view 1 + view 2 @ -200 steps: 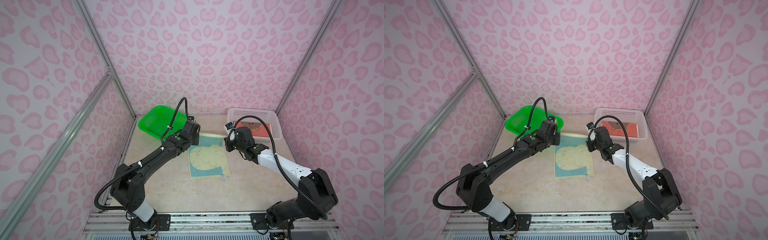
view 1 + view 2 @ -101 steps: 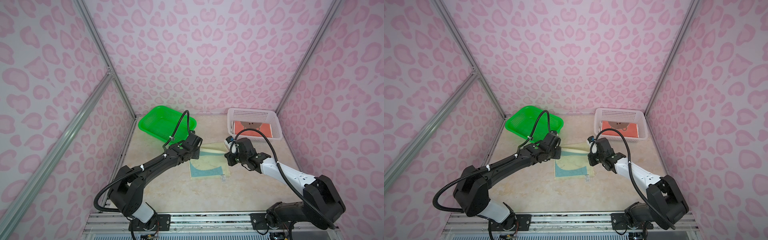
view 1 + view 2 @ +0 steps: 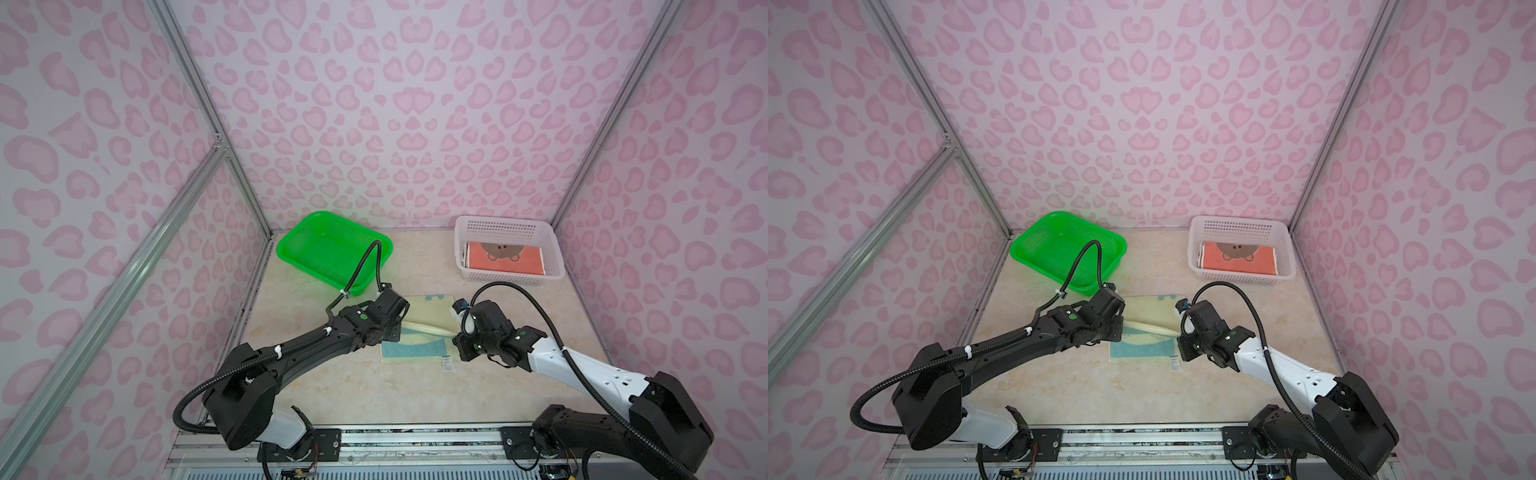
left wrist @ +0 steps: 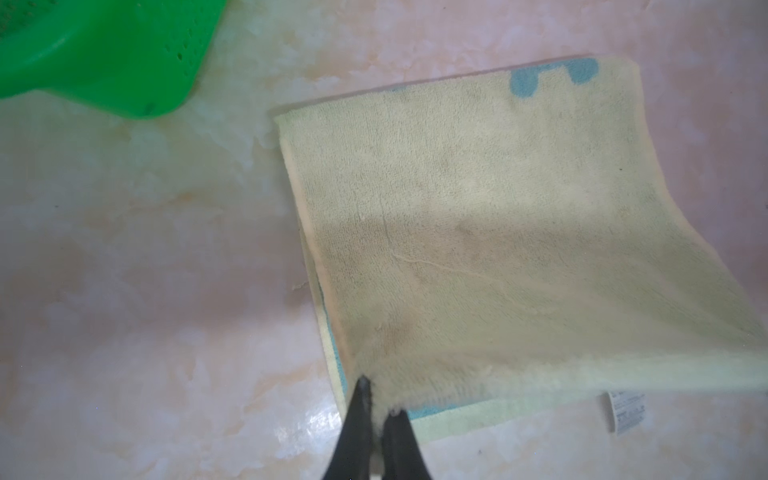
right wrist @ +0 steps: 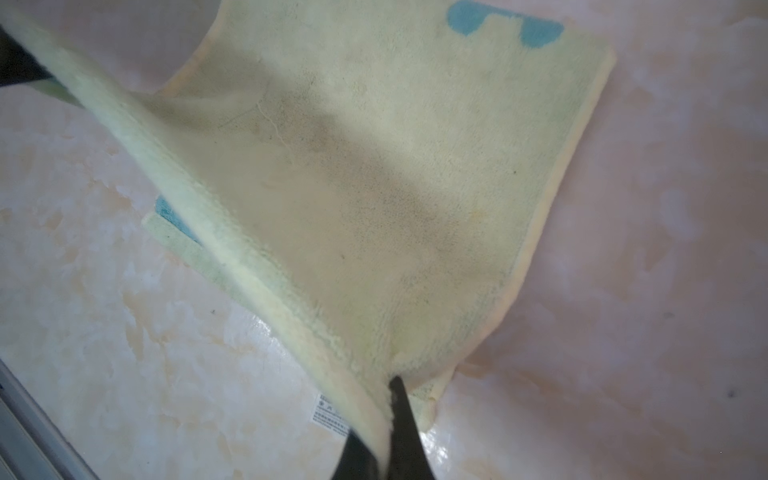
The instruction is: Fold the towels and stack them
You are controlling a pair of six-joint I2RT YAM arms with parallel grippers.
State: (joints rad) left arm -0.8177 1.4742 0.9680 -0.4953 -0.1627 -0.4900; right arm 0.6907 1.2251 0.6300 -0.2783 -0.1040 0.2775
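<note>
A pale yellow towel (image 3: 428, 309) (image 3: 1150, 309) with teal print lies mid-table, its far half lifted and doubled back over the near half. My left gripper (image 3: 398, 326) (image 4: 378, 395) is shut on the left corner of the raised edge. The right corner of that edge sits in my right gripper (image 3: 457, 332) (image 5: 380, 415), also shut. The teal near part (image 3: 411, 349) stays flat on the table, with a white label at its corner. An orange towel (image 3: 505, 259) (image 3: 1239, 259) with a brown bear lies folded in the white basket (image 3: 503, 222).
A green perforated basket (image 3: 332, 245) (image 4: 104, 58) stands at the back left, close behind my left arm. The white basket is at the back right against the wall. Pink patterned walls close in three sides.
Both grippers have drawn the towel's far edge toward the front of the table, from beside the baskets to above the towel's middle. Both stay shut on it.
</note>
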